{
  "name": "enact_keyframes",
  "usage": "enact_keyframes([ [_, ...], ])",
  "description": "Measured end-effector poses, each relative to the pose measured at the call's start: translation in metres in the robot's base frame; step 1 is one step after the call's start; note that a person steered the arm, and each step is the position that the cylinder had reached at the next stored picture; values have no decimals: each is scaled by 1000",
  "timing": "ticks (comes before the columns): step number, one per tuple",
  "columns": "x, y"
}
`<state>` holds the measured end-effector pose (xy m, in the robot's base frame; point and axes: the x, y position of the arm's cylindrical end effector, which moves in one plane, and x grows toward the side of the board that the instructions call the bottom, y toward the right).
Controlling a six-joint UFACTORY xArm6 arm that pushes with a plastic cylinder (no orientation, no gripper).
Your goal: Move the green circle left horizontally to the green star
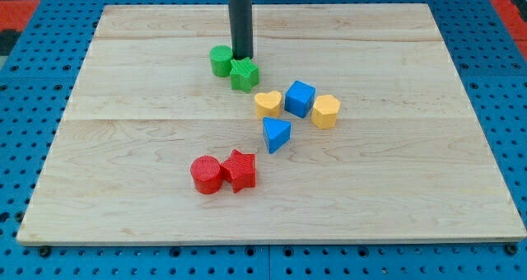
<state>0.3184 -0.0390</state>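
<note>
The green circle (221,60) sits on the wooden board in the upper middle. The green star (244,74) lies right beside it, to its lower right, and the two look to be touching. My tip (241,58) comes down from the view's top as a dark rod and ends just above the green star, right of the green circle and close to both.
A yellow heart (267,104), a blue cube (300,98) and a yellow hexagon-like block (326,111) sit right of centre. A blue triangle (276,135) lies below them. A red circle (207,175) and a red star (240,170) sit together lower down.
</note>
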Motion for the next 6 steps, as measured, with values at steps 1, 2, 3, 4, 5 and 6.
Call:
enact_keyframes([
  [1, 0, -16],
  [2, 0, -28],
  [3, 0, -44],
  [4, -7, -36],
  [5, -18, 24],
  [6, -24, -1],
])
